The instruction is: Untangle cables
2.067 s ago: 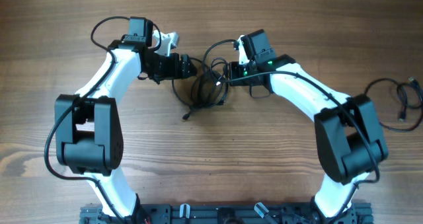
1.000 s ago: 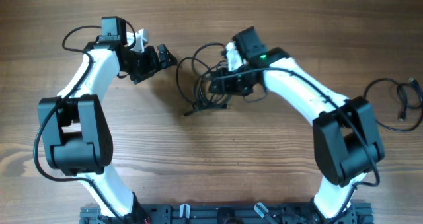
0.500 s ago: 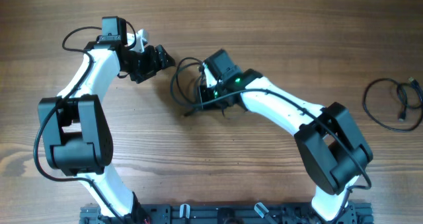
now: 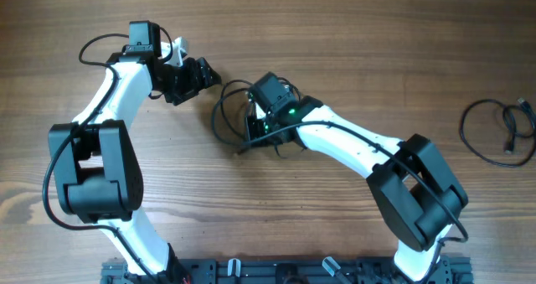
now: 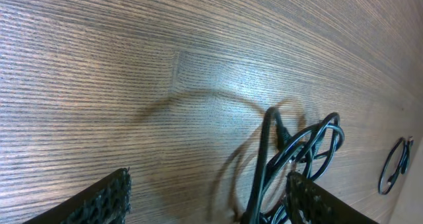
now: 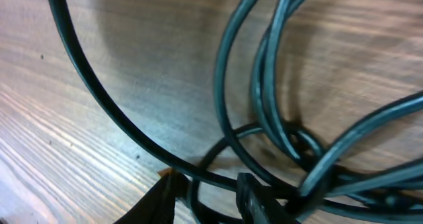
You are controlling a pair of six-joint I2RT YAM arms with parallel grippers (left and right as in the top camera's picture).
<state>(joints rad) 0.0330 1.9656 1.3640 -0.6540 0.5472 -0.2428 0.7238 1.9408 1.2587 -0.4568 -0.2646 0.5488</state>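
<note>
Overhead camera looks straight down on the wooden table (image 4: 352, 24), arm bases (image 4: 155, 252) at 6 o'clock; left wrist camera rides low, looking obliquely across the boards toward the tangled cables (image 5: 291, 151) at its 5 o'clock; right wrist camera hangs close over that same tangle, strands filling the frame; a lone coiled cable (image 4: 494, 129) at overhead's 3 o'clock also shows in the left wrist view.
</note>
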